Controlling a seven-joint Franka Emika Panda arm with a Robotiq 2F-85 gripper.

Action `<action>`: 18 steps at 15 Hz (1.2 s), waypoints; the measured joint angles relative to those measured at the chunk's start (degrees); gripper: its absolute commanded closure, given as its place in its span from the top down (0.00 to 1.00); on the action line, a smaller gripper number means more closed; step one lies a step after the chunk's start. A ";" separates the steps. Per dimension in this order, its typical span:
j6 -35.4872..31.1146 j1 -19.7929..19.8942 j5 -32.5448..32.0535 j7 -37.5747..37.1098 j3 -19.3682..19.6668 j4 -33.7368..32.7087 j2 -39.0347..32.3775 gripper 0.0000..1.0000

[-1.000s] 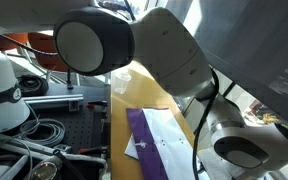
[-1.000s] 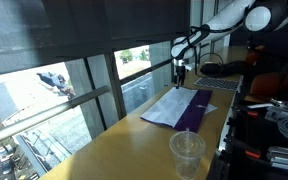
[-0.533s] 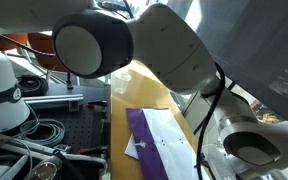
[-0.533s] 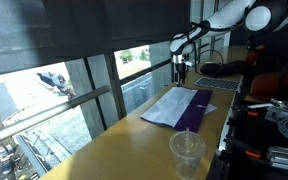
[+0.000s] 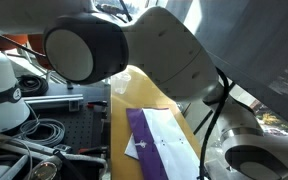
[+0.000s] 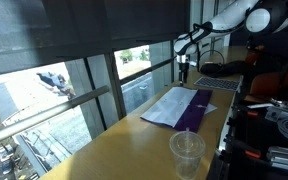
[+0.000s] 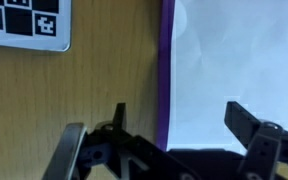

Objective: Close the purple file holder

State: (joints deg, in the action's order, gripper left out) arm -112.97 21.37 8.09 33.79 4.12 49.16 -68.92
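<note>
The purple file holder (image 6: 189, 108) lies open on the wooden tabletop (image 6: 124, 150), with white paper sheets (image 6: 170, 106) spread beside its purple flap. It also shows in an exterior view (image 5: 147, 138), partly hidden by the arm. My gripper (image 6: 182, 70) hangs above the folder's far end, apart from it. In the wrist view my gripper (image 7: 181, 122) is open and empty, its fingers straddling the folder's purple edge (image 7: 166, 70) and the white paper (image 7: 239, 55).
A clear plastic cup (image 6: 186, 151) stands on the near part of the tabletop. A black-and-white marker tag (image 7: 24, 22) lies on the wood beside the folder. Windows (image 6: 79, 90) run along one side; cables and equipment (image 5: 24, 130) crowd the other side.
My gripper has moved slightly toward the folder's far end, away from the cup. The folder has not moved.
</note>
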 measured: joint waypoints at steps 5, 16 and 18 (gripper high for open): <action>-1.97 1.06 0.93 2.34 -1.34 -0.22 -1.55 1.00; -1.98 0.71 1.47 3.16 -4.55 -0.71 -1.75 1.00; -1.98 0.74 1.46 3.67 -4.55 -0.75 -1.75 1.00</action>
State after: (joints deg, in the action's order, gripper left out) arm -114.95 22.10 9.56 37.46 -0.43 48.41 -70.67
